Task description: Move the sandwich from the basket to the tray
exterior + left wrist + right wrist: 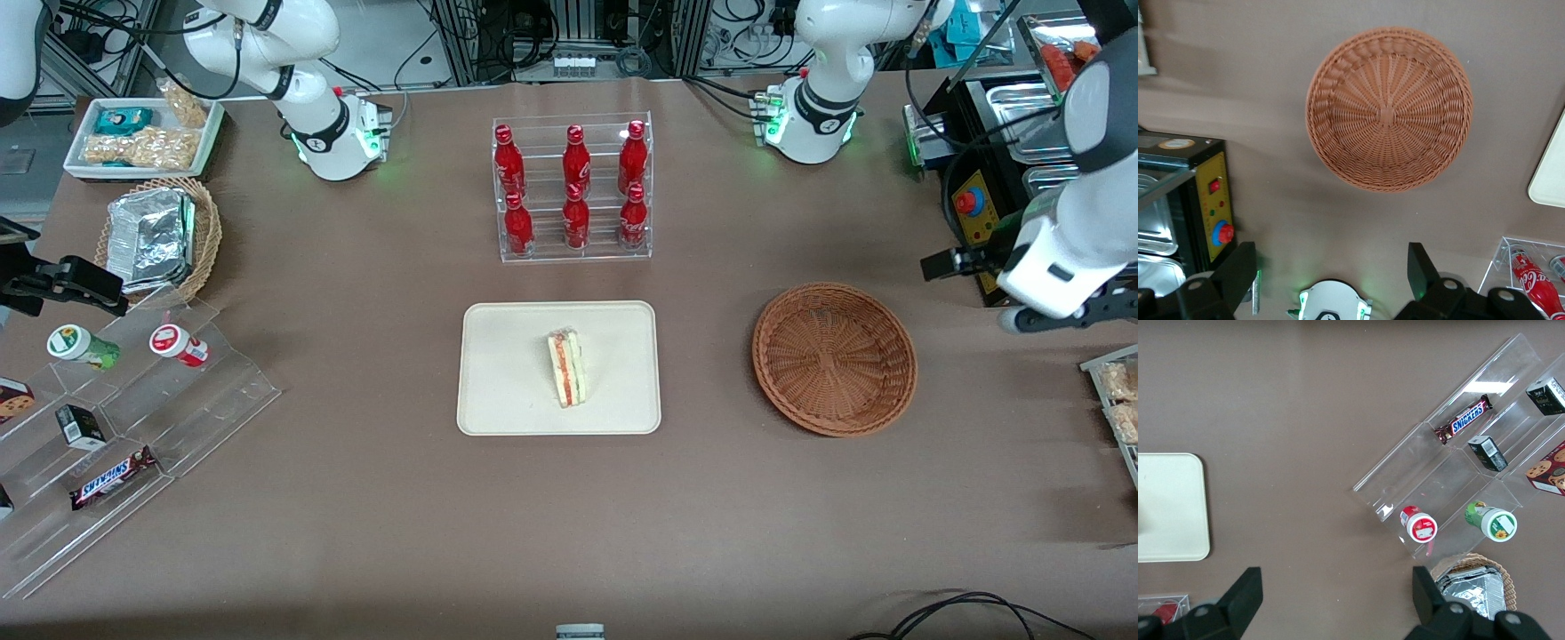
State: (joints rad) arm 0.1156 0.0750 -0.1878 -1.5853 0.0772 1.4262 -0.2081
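A: Front view first: the sandwich (567,367) lies on the tray (498,391), a little toward the working arm's end from the tray's middle, and nothing touches it.

B: How would it handle, do you think?

A: Light and soft, I'd judge. Bread gives under pressure, and the clear wrap probably makes it a bit slippery. A gentle pinch across the two flat bread faces, near the middle of the wedge, looks safest. Squeezing the layered edge could push the filling out.

B: And its look?

A: A small pale wedge standing on edge, with red and green filling stripes facing up toward the camera.

B: The basket?

A: The basket (834,358) sits well apart from the tray, toward the working arm's end of the table. The left wrist view shows the basket (1389,109) holding nothing, just its woven floor.

B: So the placing seems done?

A: It reads that way to me.

B: Where's the gripper?

A: The gripper (1331,277) hangs above the table, off to one side of the basket and near a black box with a red button (1223,233). Its fingers stand wide apart, carrying nothing.

B: Anything else close by?

A: A clear rack of red bottles (573,189) stands farther from the front camera than the tray.
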